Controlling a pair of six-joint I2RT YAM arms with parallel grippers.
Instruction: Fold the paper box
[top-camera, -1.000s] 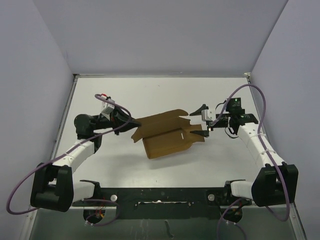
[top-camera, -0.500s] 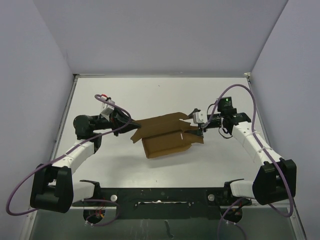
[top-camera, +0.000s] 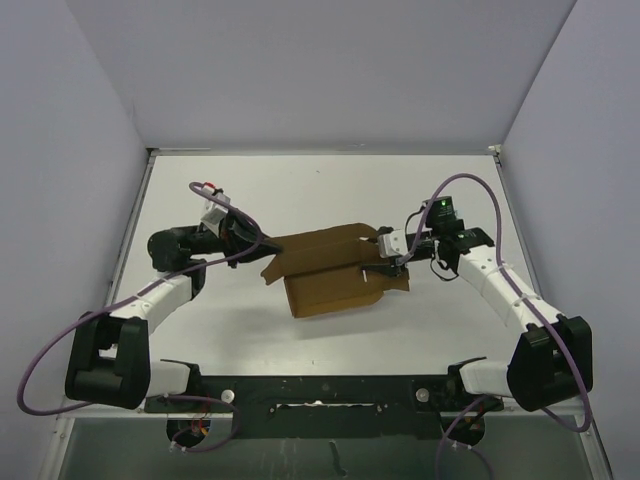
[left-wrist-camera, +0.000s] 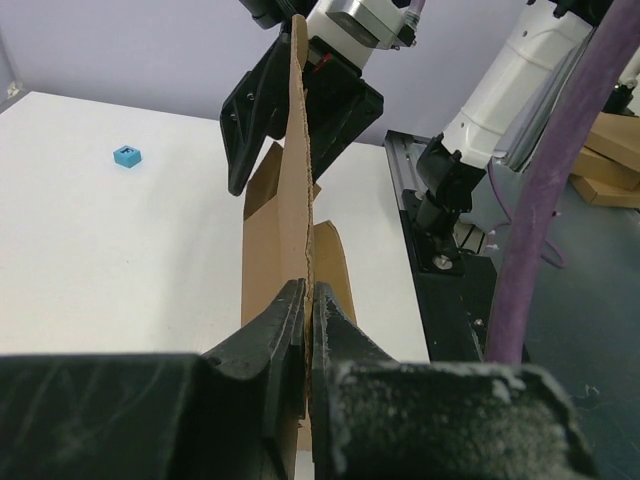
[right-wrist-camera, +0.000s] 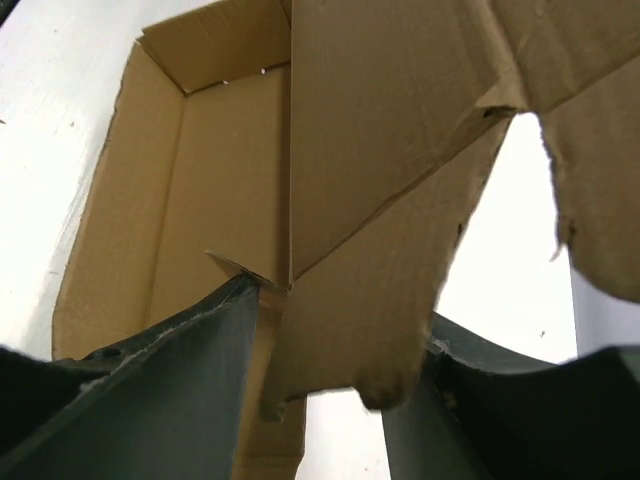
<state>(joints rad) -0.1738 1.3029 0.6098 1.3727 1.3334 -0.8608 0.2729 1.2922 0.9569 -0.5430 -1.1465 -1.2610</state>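
Observation:
The paper box (top-camera: 330, 280) is brown cardboard, half formed, held in the air above mid-table with one panel raised. My left gripper (top-camera: 262, 243) is shut on the raised panel's left edge. In the left wrist view the jaws (left-wrist-camera: 308, 300) pinch that cardboard (left-wrist-camera: 298, 150), which stands edge-on. My right gripper (top-camera: 383, 258) is at the box's right end. Its fingers (right-wrist-camera: 180, 380) are spread either side of a ragged flap (right-wrist-camera: 400, 300) that fills most of the gap. The box's open tray (right-wrist-camera: 220, 200) shows behind. From the left wrist, the right gripper (left-wrist-camera: 300, 110) straddles the panel.
A tiny blue cube (left-wrist-camera: 126, 156) sits on the white table (top-camera: 300, 190) behind the box. Grey walls close in the table at the back and both sides. The black base rail (top-camera: 320, 385) runs along the near edge.
My right gripper has moved left onto the box's right flaps and its jaws have narrowed around them. The left gripper has kept its hold and barely moved.

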